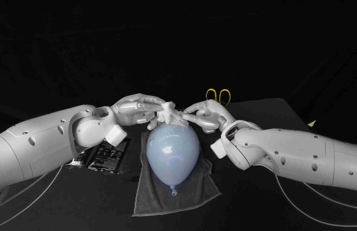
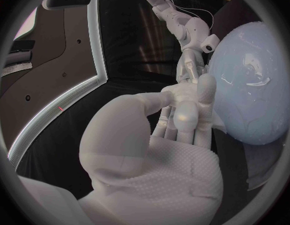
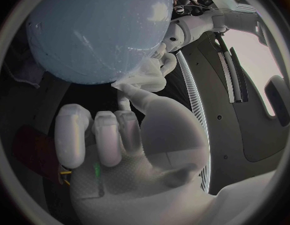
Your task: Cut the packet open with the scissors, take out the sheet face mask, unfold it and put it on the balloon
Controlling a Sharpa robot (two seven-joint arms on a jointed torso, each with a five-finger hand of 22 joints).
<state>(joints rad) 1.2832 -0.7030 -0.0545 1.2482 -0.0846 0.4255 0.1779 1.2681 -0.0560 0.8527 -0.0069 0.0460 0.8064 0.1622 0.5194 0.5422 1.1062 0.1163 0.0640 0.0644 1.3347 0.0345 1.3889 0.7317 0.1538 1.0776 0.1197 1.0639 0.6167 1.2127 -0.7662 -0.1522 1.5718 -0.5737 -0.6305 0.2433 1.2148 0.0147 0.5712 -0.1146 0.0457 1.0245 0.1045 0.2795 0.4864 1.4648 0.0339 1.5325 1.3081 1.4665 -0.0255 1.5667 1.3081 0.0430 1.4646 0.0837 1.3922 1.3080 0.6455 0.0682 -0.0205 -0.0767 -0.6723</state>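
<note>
The left robot hand (image 1: 138,110) and the right robot hand (image 1: 208,113) both pinch the white mask (image 1: 169,114), which looks bunched up, at the far end of the balloon (image 1: 173,151) on the towel (image 1: 158,197). Pull too hard and the mask could rip, and a push could roll the balloon away

A pale blue balloon (image 1: 173,151) lies on a grey towel (image 1: 152,200) on the bench (image 1: 277,111), knot toward the camera. At its far end the left hand (image 1: 138,109) and right hand (image 1: 208,112) both hold the bunched white mask (image 1: 169,112). Yellow-handled scissors (image 1: 218,94) lie just beyond the right hand. A black packet (image 1: 108,156) lies left of the towel.
</note>
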